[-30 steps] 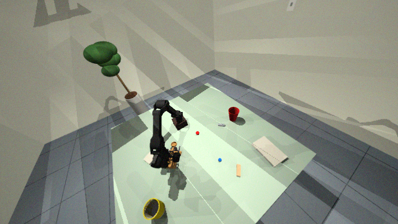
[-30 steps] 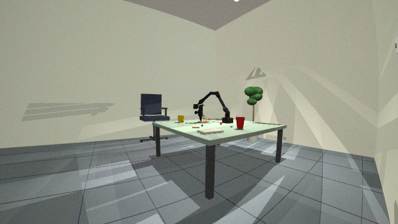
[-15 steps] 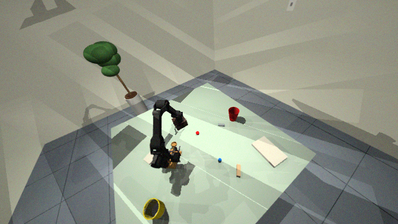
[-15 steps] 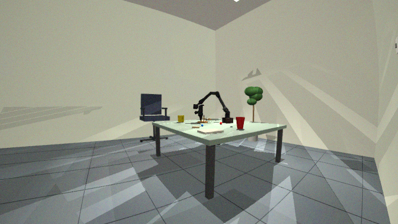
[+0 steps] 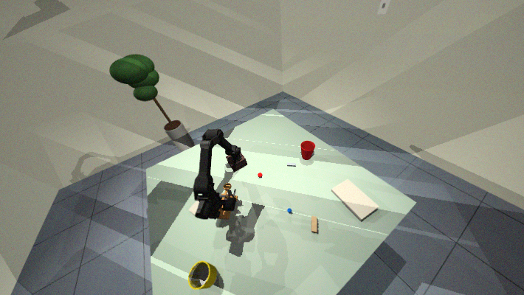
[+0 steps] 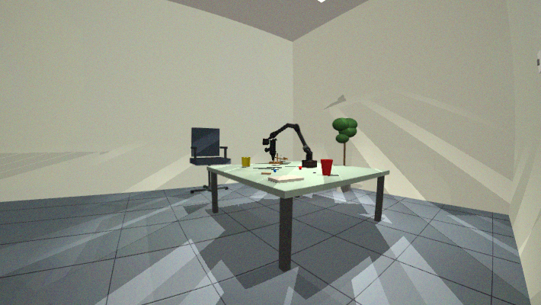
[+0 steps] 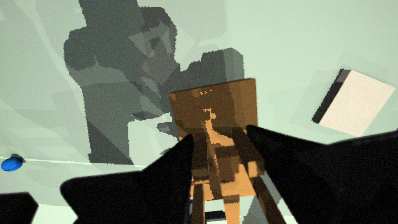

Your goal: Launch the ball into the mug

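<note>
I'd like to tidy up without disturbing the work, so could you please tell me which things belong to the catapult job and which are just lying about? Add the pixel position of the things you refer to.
For the job:
- catapult point(image 5: 224, 214) point(image 6: 276, 162) point(image 7: 212, 102), clamped in the gripper point(image 5: 229, 203) point(image 6: 273, 158) point(image 7: 219, 134)
- yellow mug point(image 5: 214, 276) point(image 6: 246, 162)
- red ball point(image 5: 260, 175) point(image 6: 300, 168) or blue ball point(image 5: 289, 210) point(image 6: 275, 171) point(image 7: 11, 163); I can't tell which

Apparently just lying about:
- red cup point(image 5: 308, 150) point(image 6: 326, 167)
- small wooden block point(image 5: 314, 224) point(image 6: 266, 173)
- large pale slab point(image 5: 355, 199) point(image 6: 286, 178)

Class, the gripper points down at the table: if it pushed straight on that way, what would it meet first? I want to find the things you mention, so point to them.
Probably the wooden catapult's base point(image 7: 212, 102); the gripper point(image 7: 219, 134) is already shut on the frame above it, though depth is unclear.
</note>
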Available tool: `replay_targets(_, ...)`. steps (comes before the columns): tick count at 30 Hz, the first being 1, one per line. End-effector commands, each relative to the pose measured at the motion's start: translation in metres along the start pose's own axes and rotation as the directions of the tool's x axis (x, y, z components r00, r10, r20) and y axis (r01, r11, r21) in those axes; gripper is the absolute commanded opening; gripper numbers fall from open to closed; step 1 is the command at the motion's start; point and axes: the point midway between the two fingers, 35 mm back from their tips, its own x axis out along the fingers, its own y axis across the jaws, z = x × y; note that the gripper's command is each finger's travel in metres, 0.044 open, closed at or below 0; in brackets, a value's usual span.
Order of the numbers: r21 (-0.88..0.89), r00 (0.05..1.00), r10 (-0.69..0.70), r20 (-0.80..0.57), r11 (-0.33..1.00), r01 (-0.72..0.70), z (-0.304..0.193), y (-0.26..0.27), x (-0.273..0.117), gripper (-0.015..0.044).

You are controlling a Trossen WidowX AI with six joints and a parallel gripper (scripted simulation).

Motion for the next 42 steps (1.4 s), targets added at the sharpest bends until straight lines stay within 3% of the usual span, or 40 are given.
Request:
replay_targets(1,-0.002,1.000,0.000,0.017,1.000,0.000,0.003,0.000,-0.013,0.0000)
replay_targets(34,-0.002,1.000,-0.001,0.013,1.000,0.001,0.002,0.000,0.040,0.0000)
replay_targets(40,0.000,1.000,0.000,0.018,1.000,0.000,0.004,0.000,0.034,0.0000)
replay_targets(42,0.000,1.000,0.000,0.018,1.000,0.000,0.004,0.000,0.034,0.0053)
